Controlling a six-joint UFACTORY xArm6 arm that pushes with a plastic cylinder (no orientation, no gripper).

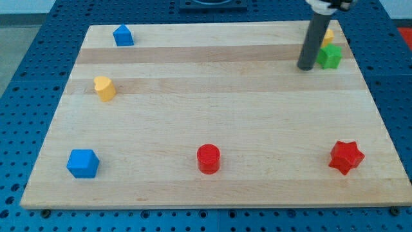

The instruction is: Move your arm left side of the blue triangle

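Note:
The blue triangle block [123, 35] sits near the view's top left corner of the wooden board [212, 84]. My tip [306, 67] is far to the view's right of it, near the top right, touching or just left of a green block [330, 57]. A yellow block [328, 35] is partly hidden behind the rod.
A yellow heart-shaped block [104, 88] lies at the left. A blue cube [83, 163] is at the bottom left, a red cylinder [208, 158] at the bottom middle, a red star [346, 156] at the bottom right. A blue pegboard [26, 96] surrounds the board.

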